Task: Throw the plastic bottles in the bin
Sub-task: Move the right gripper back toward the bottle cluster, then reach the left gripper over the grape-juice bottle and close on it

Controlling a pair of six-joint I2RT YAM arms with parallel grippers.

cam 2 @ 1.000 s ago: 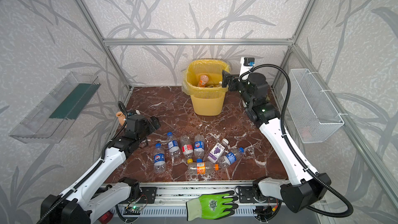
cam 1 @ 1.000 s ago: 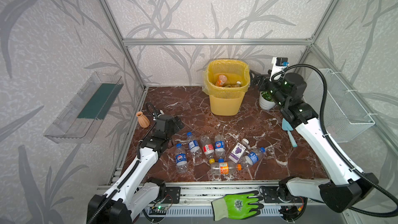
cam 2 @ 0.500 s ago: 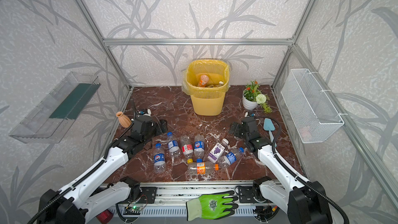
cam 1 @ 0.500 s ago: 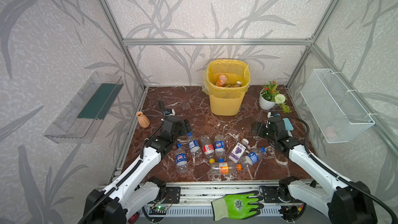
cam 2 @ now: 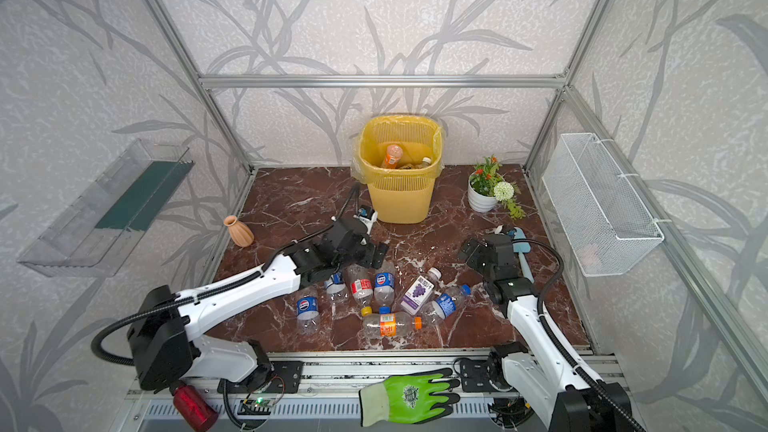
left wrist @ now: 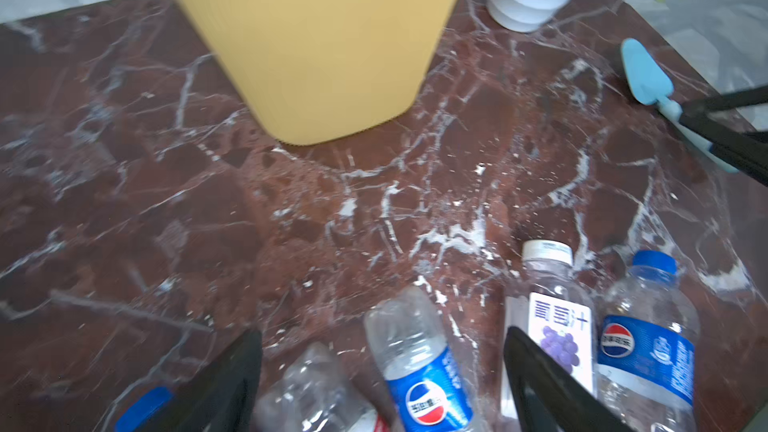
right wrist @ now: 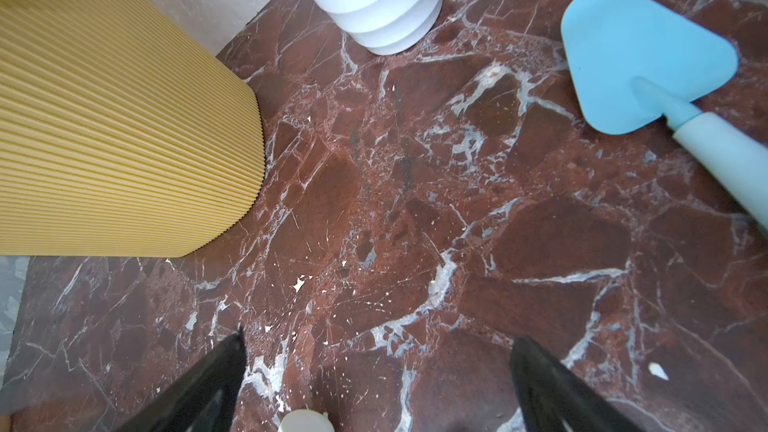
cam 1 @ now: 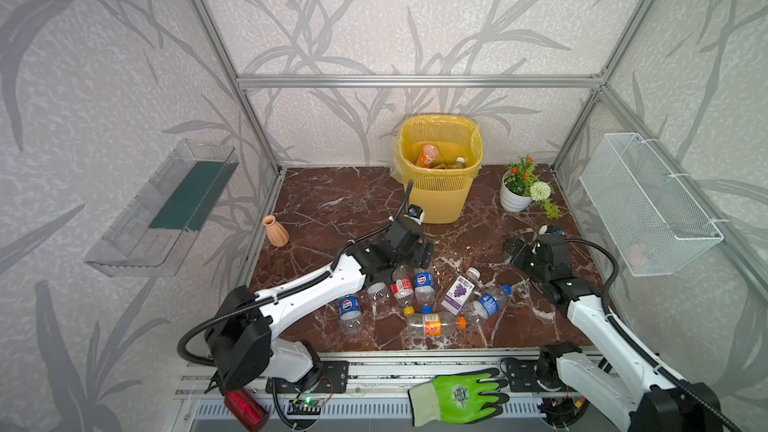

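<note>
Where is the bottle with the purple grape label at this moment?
In both top views, the grape bottle lies near the front centre of the marble floor, between two blue-label bottles.

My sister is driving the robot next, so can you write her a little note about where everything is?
Left gripper: jaws open, down over the floor bottles, with two of them between the jaws. Nothing is gripped yet.
Right gripper: jaws open and empty, over bare floor near the blue scoop.
Done: at least two bottles are in the bin at the back, one of them an orange-labelled bottle.
Left: seven bottles lie clustered on the floor in front of the bin.
</note>
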